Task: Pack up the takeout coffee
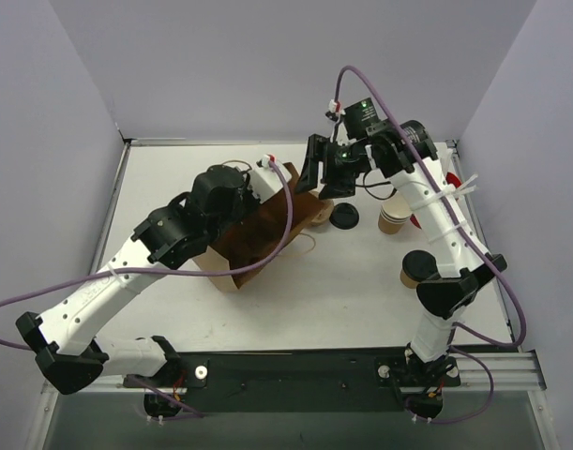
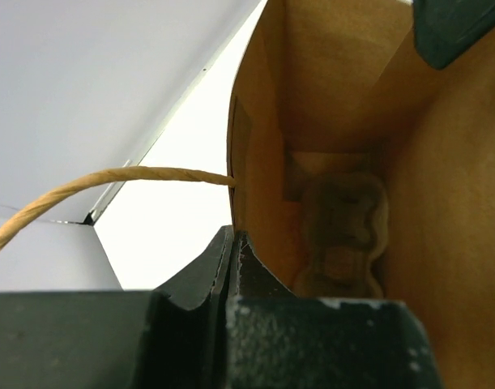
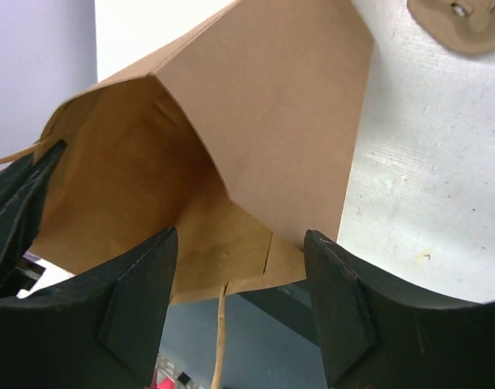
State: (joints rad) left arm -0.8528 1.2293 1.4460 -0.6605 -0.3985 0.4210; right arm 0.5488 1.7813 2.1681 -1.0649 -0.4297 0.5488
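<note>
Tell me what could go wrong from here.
The left gripper pinches only one rim of the paper bag, so the mouth may sag shut. The open right gripper straddles the rim elsewhere and might crumple it. The takeout coffee stands beside the right arm's elbow, which could knock it.

One paper bag point(image 1: 253, 239), one lidded coffee cup point(image 1: 414, 268), one stack of tan cups point(image 1: 392, 217), one black lid point(image 1: 343, 217).

This is a robotics lab test cell. A white worktop point(image 1: 314, 300) is boxed in by plain lavender walls point(image 1: 267, 56) at nine, twelve and three o'clock. Two robot arms point(image 1: 108, 281) are bolted to a black base rail point(image 1: 295, 370) at six o'clock, trailing purple cables point(image 1: 517, 305). A brown paper bag point(image 1: 258, 239) sits at the centre.
</note>
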